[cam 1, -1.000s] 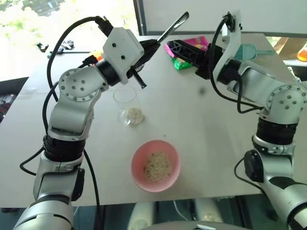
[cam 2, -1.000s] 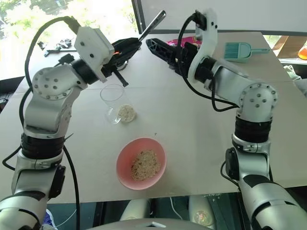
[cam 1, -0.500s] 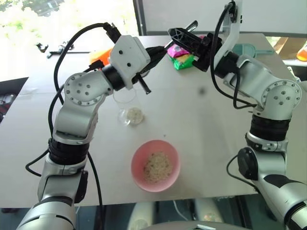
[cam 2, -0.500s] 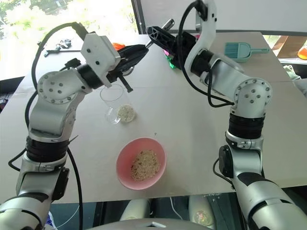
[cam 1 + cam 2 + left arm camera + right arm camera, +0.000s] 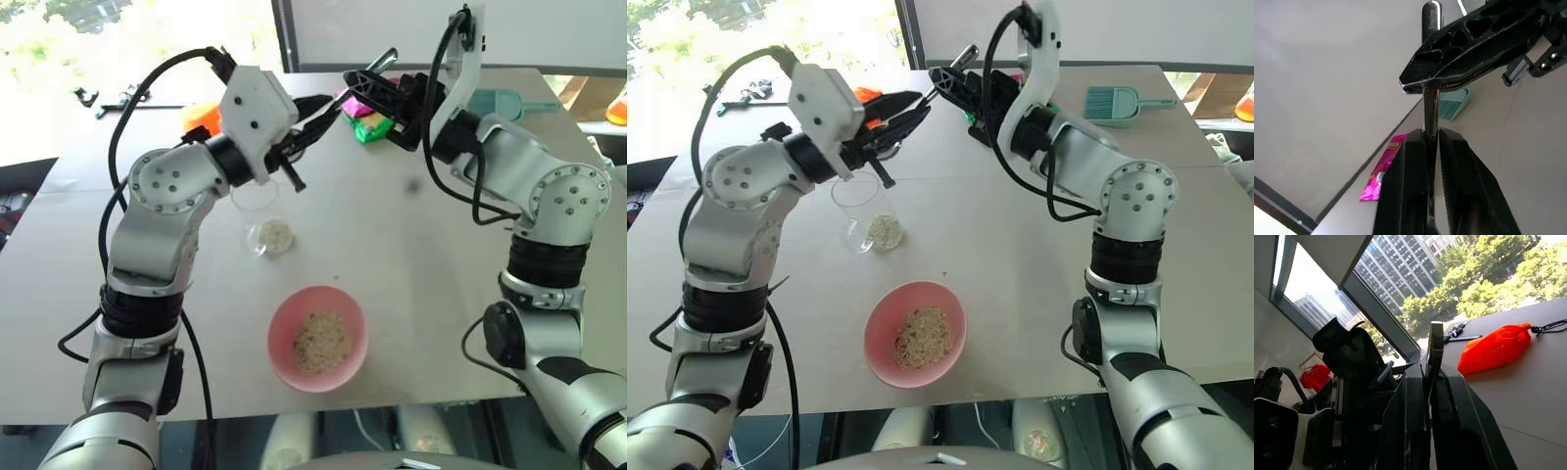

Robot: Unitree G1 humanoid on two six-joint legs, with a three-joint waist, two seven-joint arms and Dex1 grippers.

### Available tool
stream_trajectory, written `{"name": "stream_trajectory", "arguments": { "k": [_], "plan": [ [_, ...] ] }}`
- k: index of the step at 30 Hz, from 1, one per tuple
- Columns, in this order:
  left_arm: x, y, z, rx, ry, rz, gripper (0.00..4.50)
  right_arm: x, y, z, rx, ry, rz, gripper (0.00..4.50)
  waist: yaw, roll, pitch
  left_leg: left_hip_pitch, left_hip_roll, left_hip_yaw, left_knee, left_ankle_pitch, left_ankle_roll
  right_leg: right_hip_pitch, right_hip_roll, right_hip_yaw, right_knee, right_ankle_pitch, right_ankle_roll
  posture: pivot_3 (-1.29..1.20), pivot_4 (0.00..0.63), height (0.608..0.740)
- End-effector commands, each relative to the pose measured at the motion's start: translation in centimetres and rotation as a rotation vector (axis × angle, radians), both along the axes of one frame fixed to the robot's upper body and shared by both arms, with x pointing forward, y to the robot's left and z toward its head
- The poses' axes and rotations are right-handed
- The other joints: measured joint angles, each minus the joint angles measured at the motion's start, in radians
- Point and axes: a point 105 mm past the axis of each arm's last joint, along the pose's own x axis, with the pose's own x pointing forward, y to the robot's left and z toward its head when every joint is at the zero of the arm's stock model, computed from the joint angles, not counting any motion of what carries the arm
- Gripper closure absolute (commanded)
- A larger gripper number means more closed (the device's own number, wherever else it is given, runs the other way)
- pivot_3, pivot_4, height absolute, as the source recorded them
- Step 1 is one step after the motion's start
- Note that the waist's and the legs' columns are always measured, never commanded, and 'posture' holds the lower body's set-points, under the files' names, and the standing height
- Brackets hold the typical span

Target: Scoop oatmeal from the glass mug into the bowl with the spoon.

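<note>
Head view | glass mug: oatmeal | bowl: oatmeal heap

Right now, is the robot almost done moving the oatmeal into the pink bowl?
Partly. The bowl already holds a heap of oatmeal. The spoon is up in the air between both grippers: the right gripper is shut on it and the left gripper is beside it. The mug holds a little more to scoop.

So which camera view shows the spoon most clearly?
The left wrist view: the spoon runs up between the left gripper fingers and through the shut right gripper. The right wrist view shows its handle edge-on; the eye views show its end past the right gripper.
</note>
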Motion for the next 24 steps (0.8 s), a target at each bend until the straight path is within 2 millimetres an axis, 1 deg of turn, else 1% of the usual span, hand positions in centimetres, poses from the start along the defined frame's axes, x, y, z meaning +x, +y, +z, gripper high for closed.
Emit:
{"name": "stream_trajectory", "arguments": {
  "k": [1,2,5,7,9,10,11,12,13,15,16,19,21,24],
  "plan": [
    [-1.6,2.0,2.9,-0.114,0.011,-0.007,1.96,-0.1,-0.8,2.1,0.065,-0.049,-0.023,4.5,-0.001,0.0,0.0,0.0,0.0,0.0,0.0,0.0,0.0,0.0,0.0,0.0,0.0,0.0,0.0,0.0,0.15,0.74],
    [-2.0,2.8,3.3,-0.147,0.04,-0.005,1.75,0.2,-1.3,2.4,0.081,-0.046,-0.036,4.5,-0.004,0.0,0.0,0.0,0.0,0.0,0.0,0.0,0.0,0.0,0.0,0.0,0.0,0.0,0.0,0.0,0.15,0.74],
    [-3.1,5.3,4.1,-0.244,0.127,0.015,1.75,1.1,-2.7,2.6,0.102,-0.034,-0.081,4.5,-0.016,0.0,0.0,0.0,0.0,0.0,0.0,0.0,0.0,0.0,0.0,0.0,0.0,0.0,0.0,0.0,0.15,0.74],
    [-3.6,6.4,4.2,-0.288,0.168,0.036,1.75,1.4,-3.3,2.5,0.104,-0.031,-0.102,4.5,-0.021,0.0,0.0,0.0,0.0,0.0,0.0,0.0,0.0,0.0,0.0,0.0,0.0,0.0,0.0,0.0,0.15,0.74],
    [-4.0,8.6,4.0,-0.366,0.214,0.102,1.75,2.4,-5.1,3.4,0.111,-0.027,-0.145,4.5,-0.022,0.0,0.0,0.0,0.0,0.0,0.0,0.0,0.0,0.0,0.0,0.0,0.0,0.0,0.0,0.0,0.15,0.74],
    [-4.3,10.2,3.5,-0.427,0.224,0.161,1.75,2.8,-6.1,3.7,0.121,-0.021,-0.166,4.5,-0.026,0.001,0.001,0.0,0.0,0.0,0.0,0.0,0.0,0.001,0.0,0.0,0.0,0.0,0.0,0.0,0.15,0.74],
    [-4.5,12.2,2.7,-0.504,0.238,0.232,1.75,3.1,-7.0,3.9,0.129,-0.013,-0.187,4.5,-0.027,0.001,0.001,0.001,0.0,0.001,0.0,0.0,0.0,0.0,0.0,0.001,0.0,0.0,0.0,0.0,0.15,0.74],
    [-4.8,13.7,1.6,-0.55,0.25,0.301,1.75,3.3,-7.7,3.9,0.132,-0.006,-0.202,4.5,-0.028,0.002,0.001,0.001,0.0,0.002,0.0,0.0,0.0,0.0,0.0,0.001,0.0,0.0,0.0,0.0,0.15,0.74],
    [-5.2,15.0,-0.6,-0.561,0.284,0.378,1.75,3.5,-8.4,3.7,0.129,0.0,-0.219,4.5,-0.03,0.002,0.0,0.002,0.001,0.002,0.0,0.0,0.0,0.0,0.0,0.001,0.0,0.0,0.0,0.0,0.15,0.74],
    [-6.4,16.5,-4.4,-0.579,0.349,0.45,1.75,3.8,-9.6,3.1,0.111,0.014,-0.262,4.5,-0.035,0.002,0.0,0.003,0.002,0.005,-0.004,0.0,0.0,0.001,0.001,0.003,0.0,0.0,0.0,0.0,0.15,0.74],
    [-7.0,16.7,-6.2,-0.564,0.388,0.471,1.75,3.9,-10.1,2.8,0.108,0.022,-0.277,4.5,-0.035,0.002,0.0,0.002,0.002,0.005,-0.004,0.0,0.0,0.0,0.0,0.003,0.0,0.0,0.0,0.0,0.15,0.74],
    [-7.7,17.0,-9.8,-0.561,0.447,0.528,1.75,3.9,-10.9,2.3,0.101,0.036,-0.305,4.5,-0.023,0.001,0.001,0.001,0.002,0.006,-0.003,0.0,0.0,-0.001,0.0,0.003,-0.002,0.0,0.0,0.0,0.15,0.74],
    [-7.7,16.4,-11.4,-0.505,0.46,0.534,1.75,3.8,-11.0,2.1,0.102,0.042,-0.309,4.5,-0.009,0.001,0.001,0.002,0.002,0.006,-0.002,0.0,0.0,0.0,0.0,0.004,0.0,0.0,0.0,0.0,0.15,0.74],
    [-7.1,14.7,-13.5,-0.477,0.481,0.521,1.75,3.5,-10.8,1.6,0.087,0.042,-0.312,4.5,0.014,0.002,0.0,0.004,0.002,0.007,0.0,0.0,0.001,0.001,0.0,0.005,0.002,0.0,0.0,0.0,0.15,0.74]
  ]
}}
